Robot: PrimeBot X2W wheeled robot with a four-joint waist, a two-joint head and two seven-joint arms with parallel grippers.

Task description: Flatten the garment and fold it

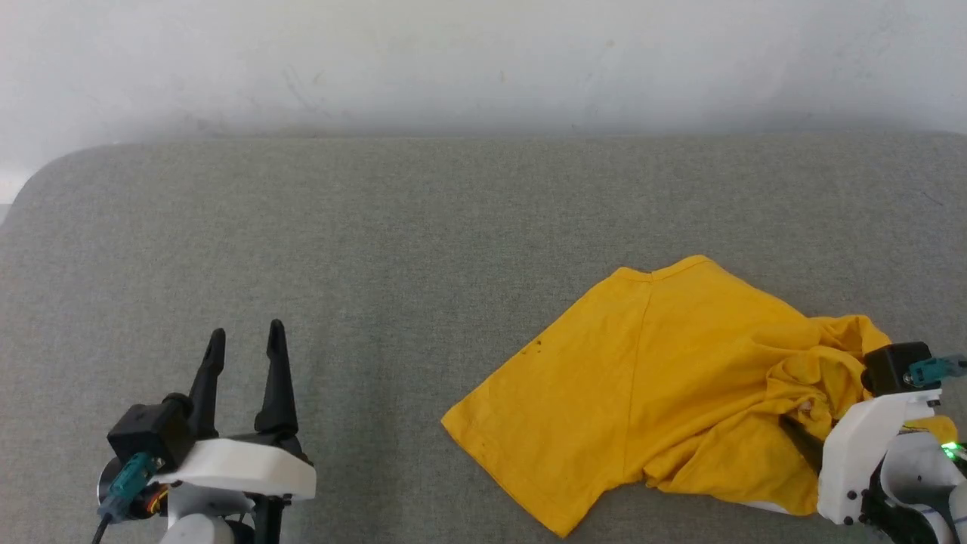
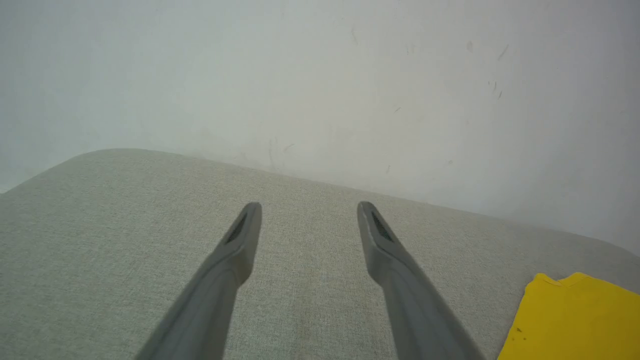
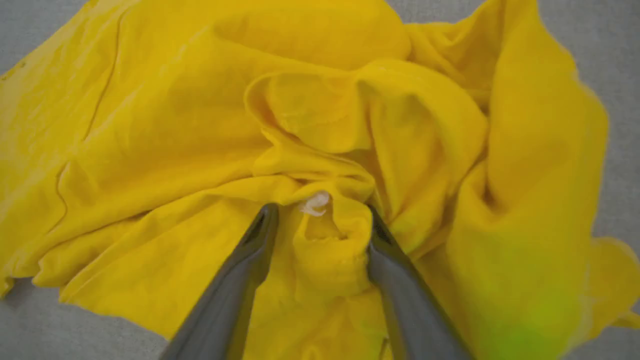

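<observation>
The yellow t-shirt (image 1: 650, 385) lies crumpled on the grey cushion at the right, its left part flat and its right part bunched in folds. A few dark specks mark the flat part. In the right wrist view my right gripper (image 3: 320, 212) stands open, its two fingers pushed down into the bunched cloth (image 3: 320, 150) with a fold and a small white patch between them. In the head view that wrist (image 1: 869, 446) sits over the shirt's right edge, one dark finger showing against the cloth. My left gripper (image 1: 245, 340) rests open over bare cushion at the lower left, far from the shirt (image 2: 575, 315).
The grey cushion (image 1: 378, 242) spreads wide, with a rounded corner at the far left. A pale wall (image 1: 483, 60) rises right behind its far edge.
</observation>
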